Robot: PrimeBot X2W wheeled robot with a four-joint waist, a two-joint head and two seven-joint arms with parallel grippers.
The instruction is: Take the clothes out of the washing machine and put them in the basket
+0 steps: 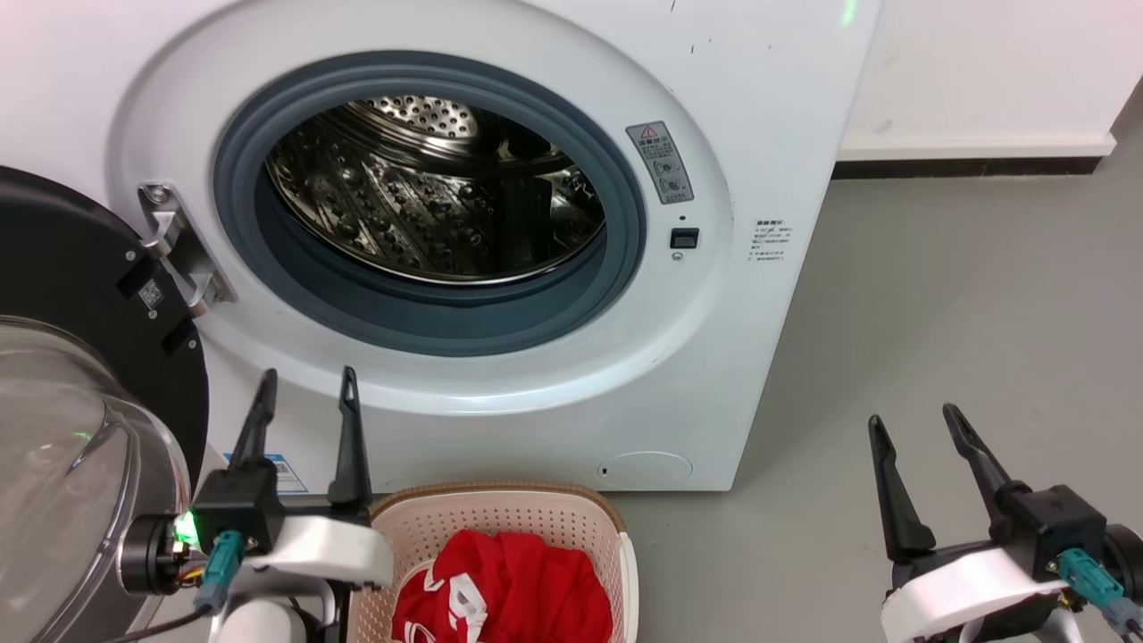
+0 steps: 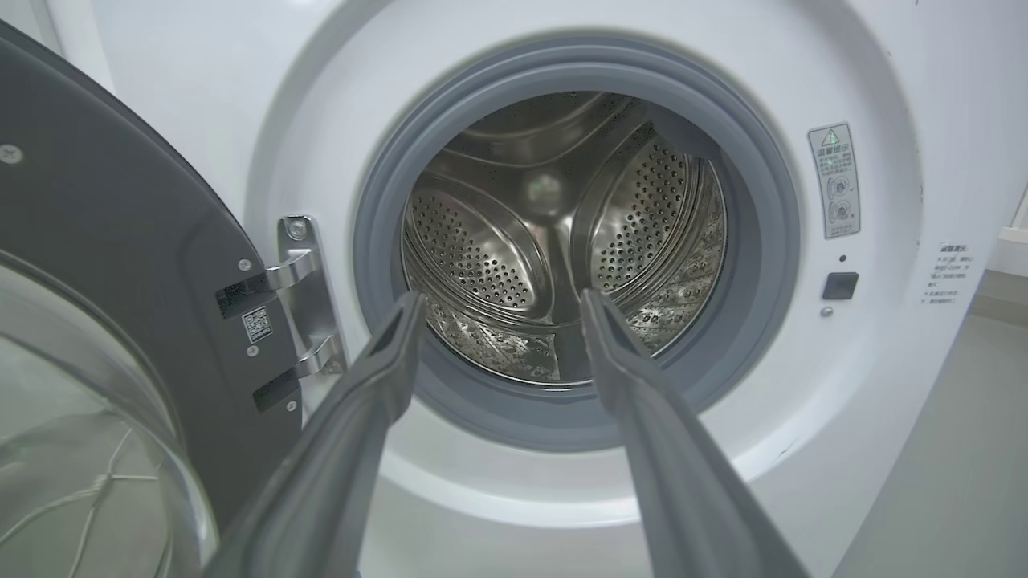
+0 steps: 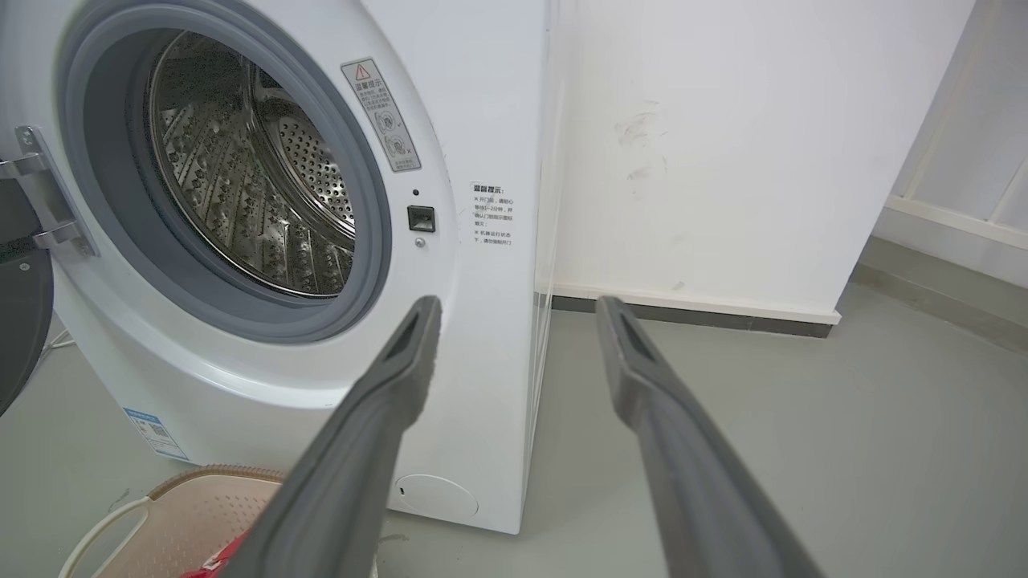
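The white washing machine [image 1: 714, 295] stands with its black-framed glass door [image 1: 71, 429] swung open to the left, and its steel drum [image 1: 429, 192] shows bare metal. Red clothes [image 1: 509, 585] with white marks lie in the cream basket [image 1: 500, 513] on the floor below the porthole. My left gripper [image 1: 308, 393] is open just left of the basket, fingers pointing up at the porthole [image 2: 578, 241]. My right gripper [image 1: 915, 420] is open over the floor, right of the machine [image 3: 450, 241]. A corner of the basket [image 3: 177, 514] appears in the right wrist view.
Grey floor [image 1: 964, 339] spreads to the right of the washer. A white wall with a dark baseboard [image 1: 964, 165] runs behind it. The open door and its metal hinge [image 1: 179, 246] crowd the left side by my left arm.
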